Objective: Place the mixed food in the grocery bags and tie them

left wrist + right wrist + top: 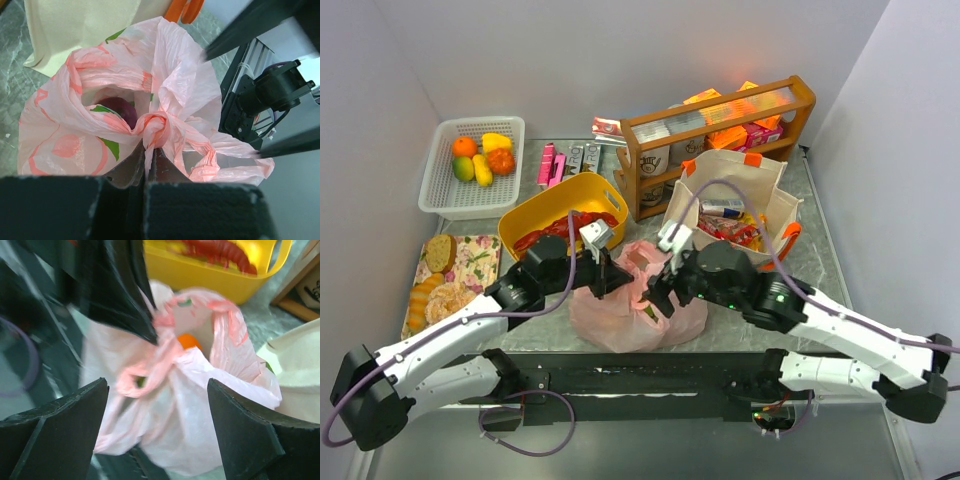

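The pink plastic bag [620, 315] sits on the table [820, 260] near the front edge, between the two arms and just in front of the yellow tub [535, 212]. The left gripper [146, 167] has its fingers pressed together on a twisted strip of the bag's plastic, just below a bunched knot at the bag's mouth. A purple vegetable [120, 107] and an orange [189, 341] show inside the bag. The right gripper [157, 412] hangs over the bag with its fingers spread wide, holding nothing. The canvas tote [725, 172] stands behind on the right, with snack packets [730, 230] inside.
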### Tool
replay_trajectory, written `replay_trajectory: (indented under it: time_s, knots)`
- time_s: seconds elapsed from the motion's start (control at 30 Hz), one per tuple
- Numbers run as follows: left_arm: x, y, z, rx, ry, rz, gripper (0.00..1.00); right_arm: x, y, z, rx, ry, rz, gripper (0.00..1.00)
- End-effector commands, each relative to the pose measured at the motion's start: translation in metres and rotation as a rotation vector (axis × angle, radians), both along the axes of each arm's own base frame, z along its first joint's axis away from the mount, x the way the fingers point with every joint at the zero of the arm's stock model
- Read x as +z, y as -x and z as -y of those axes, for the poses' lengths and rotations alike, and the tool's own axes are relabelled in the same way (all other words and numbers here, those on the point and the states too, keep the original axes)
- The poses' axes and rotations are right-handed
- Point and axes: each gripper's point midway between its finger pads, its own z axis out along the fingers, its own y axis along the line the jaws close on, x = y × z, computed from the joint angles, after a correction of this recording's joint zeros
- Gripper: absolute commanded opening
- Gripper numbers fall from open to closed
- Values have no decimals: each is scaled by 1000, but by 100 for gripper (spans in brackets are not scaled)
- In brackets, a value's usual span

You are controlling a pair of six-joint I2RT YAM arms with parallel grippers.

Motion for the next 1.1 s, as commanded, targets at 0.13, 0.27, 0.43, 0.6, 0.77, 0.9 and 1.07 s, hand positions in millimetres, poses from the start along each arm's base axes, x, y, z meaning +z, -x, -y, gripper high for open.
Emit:
replay_trajectory:
  time_s: [0.13,0.27,0.43,0.6,0.77,0.9,1.07]
  knots:
    - [26,14,-2,-72,43,98,1,-19,-9,-7,145,95,212,91]
    - [24,14,-3,-77,15,102,1,-23,-10,-7,184,119,275,91]
    - [29,13,-2,-86,18,109,1,-31,-20,-1,169,179,338,91]
    - [34,8,-2,-63,20,120,1,-40,-16,-3,201,194,334,91]
    - [33,5,-6,-42,1,112,1,-51,-12,-4,210,215,316,91]
    - [34,6,-6,-51,3,113,1,-60,-13,-4,197,234,307,92]
    - [37,14,-2,-106,28,120,1,-58,-28,-3,108,245,323,90]
